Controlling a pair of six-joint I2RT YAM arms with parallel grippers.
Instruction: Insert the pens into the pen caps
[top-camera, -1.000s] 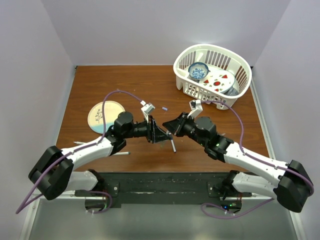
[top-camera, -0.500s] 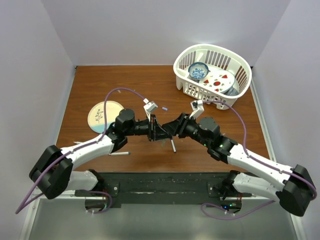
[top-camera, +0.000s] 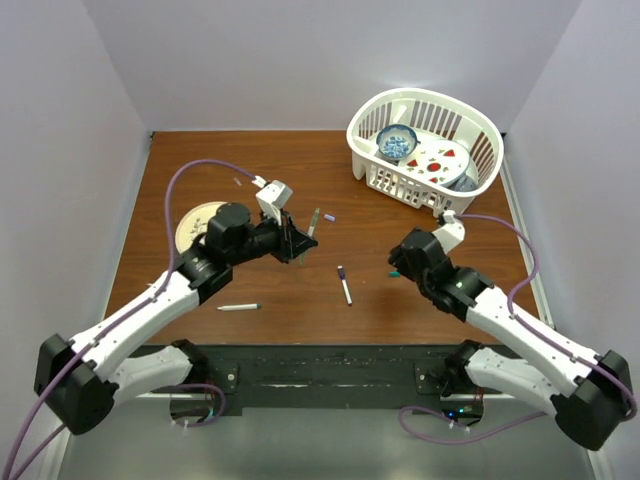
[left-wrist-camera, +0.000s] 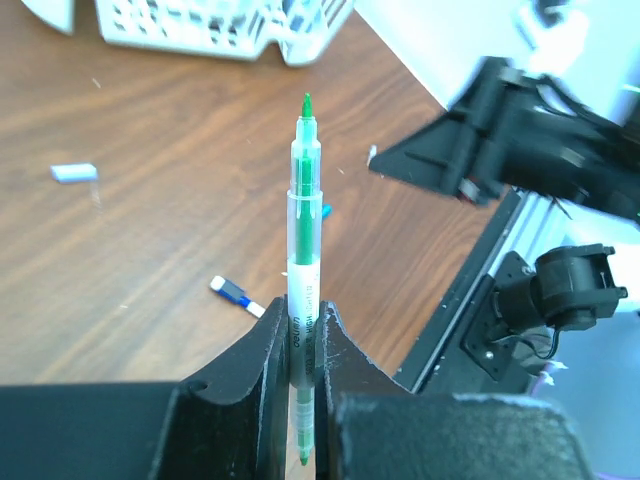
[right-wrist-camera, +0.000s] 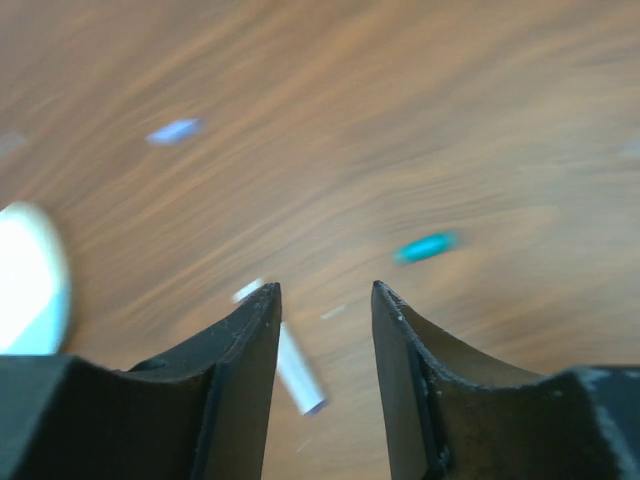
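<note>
My left gripper (top-camera: 304, 240) is shut on a clear pen with a green core and tip (left-wrist-camera: 303, 240), held upright above the table; the pen also shows in the top view (top-camera: 314, 222). My right gripper (top-camera: 393, 262) is open and empty, well above the table, its jaws well apart in the right wrist view (right-wrist-camera: 325, 290). A teal cap (right-wrist-camera: 425, 247) lies just ahead of its right finger. A white pen with a dark blue tip (top-camera: 344, 285) lies between the arms. A lavender cap (top-camera: 329, 217) lies further back. Another pen (top-camera: 238, 307) lies at the near left.
A white basket (top-camera: 425, 150) holding dishes stands at the back right. A round pale plate (top-camera: 195, 225) lies at the left, partly under my left arm. The table's near edge and the arms' black base rail run along the bottom.
The two grippers, close together at the middle before, have drawn apart. The left moved back and left with the pen. The right swung to the right and is now open.
</note>
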